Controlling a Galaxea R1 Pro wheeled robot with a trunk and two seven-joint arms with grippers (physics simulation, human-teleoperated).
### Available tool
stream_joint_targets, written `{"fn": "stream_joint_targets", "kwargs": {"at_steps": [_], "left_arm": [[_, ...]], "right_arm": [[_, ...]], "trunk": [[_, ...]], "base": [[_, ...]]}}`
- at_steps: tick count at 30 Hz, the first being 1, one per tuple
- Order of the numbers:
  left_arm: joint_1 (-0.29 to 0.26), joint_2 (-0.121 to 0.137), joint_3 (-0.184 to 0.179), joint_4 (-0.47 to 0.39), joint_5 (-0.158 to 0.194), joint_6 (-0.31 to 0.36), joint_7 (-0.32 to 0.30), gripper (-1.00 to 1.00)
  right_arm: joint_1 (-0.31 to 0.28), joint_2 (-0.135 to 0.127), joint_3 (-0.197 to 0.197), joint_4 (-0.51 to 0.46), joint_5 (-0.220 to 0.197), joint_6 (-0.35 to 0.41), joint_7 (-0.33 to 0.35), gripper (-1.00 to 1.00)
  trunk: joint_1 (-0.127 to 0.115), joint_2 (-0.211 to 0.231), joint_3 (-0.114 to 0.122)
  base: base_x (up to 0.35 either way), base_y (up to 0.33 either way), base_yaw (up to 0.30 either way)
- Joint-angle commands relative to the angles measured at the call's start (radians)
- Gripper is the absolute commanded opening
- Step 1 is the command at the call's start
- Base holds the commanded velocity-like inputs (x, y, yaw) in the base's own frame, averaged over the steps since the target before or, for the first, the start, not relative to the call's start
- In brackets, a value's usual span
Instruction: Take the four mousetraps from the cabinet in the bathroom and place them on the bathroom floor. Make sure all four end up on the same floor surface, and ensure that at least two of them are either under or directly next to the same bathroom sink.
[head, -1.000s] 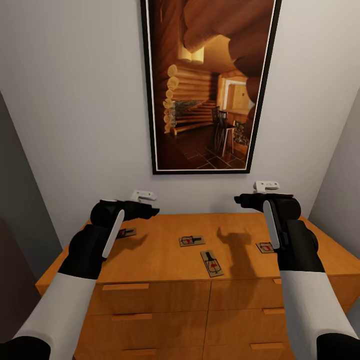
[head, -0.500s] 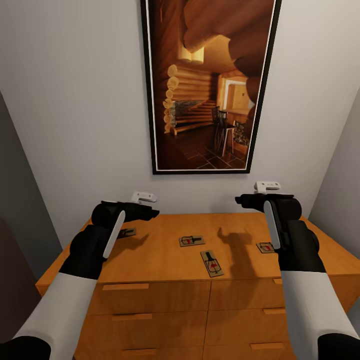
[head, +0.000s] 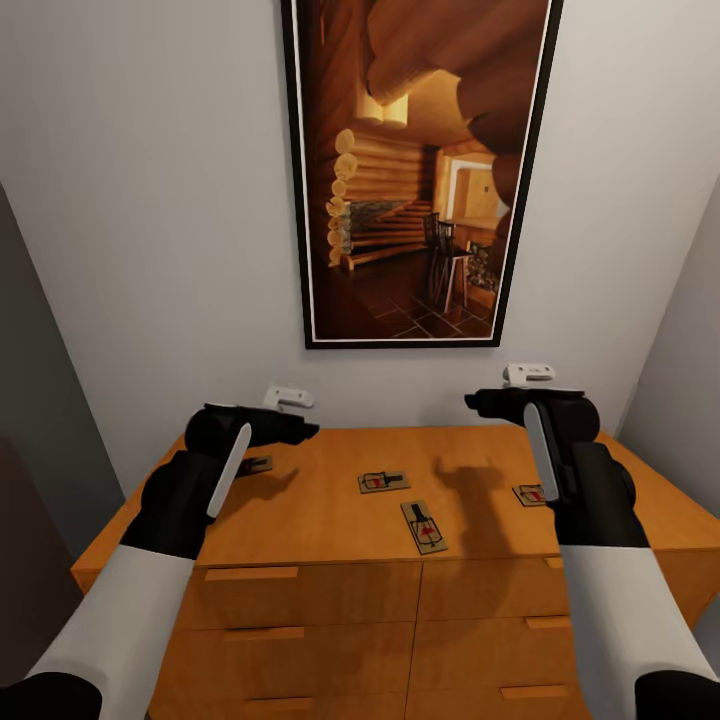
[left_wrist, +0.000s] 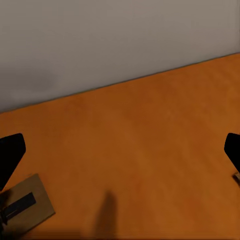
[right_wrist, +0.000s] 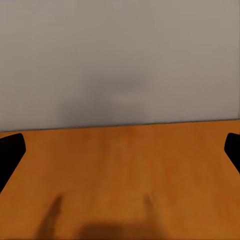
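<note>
Orange wooden dresser (head: 330, 600) — four mousetraps on its top: one (head: 252, 465) under the left gripper (head: 305, 430), two near the middle (head: 384, 482) (head: 424, 527), one (head: 529, 494) by the right arm. Both grippers — left and right (head: 472, 401) — hover, fingers apart, empty.

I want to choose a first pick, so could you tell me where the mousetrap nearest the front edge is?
In the head view, that mousetrap lies near the middle of the orange dresser top, just right of centre.
</note>
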Motion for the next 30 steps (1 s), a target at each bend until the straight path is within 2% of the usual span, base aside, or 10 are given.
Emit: {"fn": "stream_joint_targets", "kwargs": {"at_steps": [1,4,5,10,13,18,23,30], "left_arm": [[-0.001,0.000,0.000,0.004,0.002,0.005,0.000,1.00],[-0.001,-0.001,0.001,0.019,0.002,0.005,0.000,1.00],[-0.001,-0.001,0.001,0.019,0.002,0.005,0.000,1.00],[-0.001,0.000,0.001,0.039,0.001,0.005,0.001,1.00],[-0.001,0.000,0.002,0.046,0.001,0.005,0.001,1.00],[-0.001,0.001,0.003,0.053,0.001,0.005,0.001,1.00],[-0.001,0.001,0.003,0.054,0.000,0.005,0.002,1.00],[-0.001,0.001,0.003,0.056,-0.001,0.005,0.002,1.00]], "right_arm": [[-0.002,0.000,0.012,-0.003,0.000,0.004,0.004,1.00],[-0.004,0.001,0.070,-0.019,-0.006,0.004,0.012,1.00],[-0.004,0.001,0.070,-0.019,-0.006,0.004,0.012,1.00],[-0.005,0.003,0.197,-0.070,-0.010,0.004,0.021,1.00],[-0.006,0.006,0.240,-0.087,-0.010,0.004,0.023,1.00],[-0.006,0.011,0.266,-0.096,-0.011,0.004,0.025,1.00],[-0.006,0.012,0.274,-0.099,-0.012,0.004,0.029,1.00],[-0.007,0.012,0.250,-0.099,-0.013,0.004,0.038,1.00]], "trunk": [[0.000,-0.001,-0.001],[0.000,-0.001,-0.001],[0.000,-0.001,-0.001],[0.000,-0.001,-0.001],[0.000,-0.001,-0.001],[0.000,-0.001,-0.001],[0.000,-0.001,-0.001],[0.000,-0.001,-0.001]], "base": [[0.000,0.000,0.000],[0.000,0.000,0.000],[0.000,0.000,0.000],[0.000,0.000,0.000],[0.000,0.000,0.000],[0.000,0.000,0.000],[0.000,0.000,0.000],[-0.060,0.058,0.000]]}}
